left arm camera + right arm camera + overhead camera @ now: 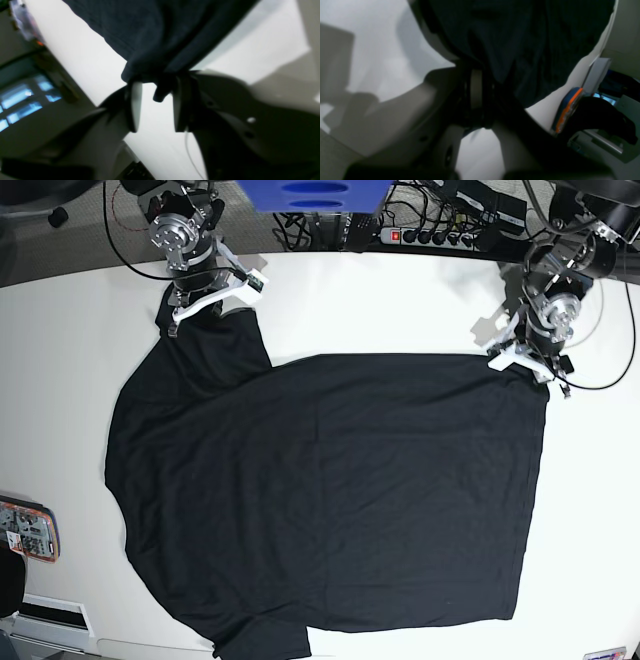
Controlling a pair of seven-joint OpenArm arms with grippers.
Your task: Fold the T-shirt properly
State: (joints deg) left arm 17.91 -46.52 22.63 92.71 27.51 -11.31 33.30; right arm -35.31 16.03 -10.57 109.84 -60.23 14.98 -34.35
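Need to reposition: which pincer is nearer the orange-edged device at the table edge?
Right. The right pincer is on the orange-edged device's side; the left pincer is across the T-shirt.

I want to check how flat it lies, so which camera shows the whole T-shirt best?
The base view: the T-shirt lies spread across the white table, outline visible. The wrist views show only blurred dark cloth at the left gripper and right gripper.

Base view bright and sharp; both wrist views dim, blurred.
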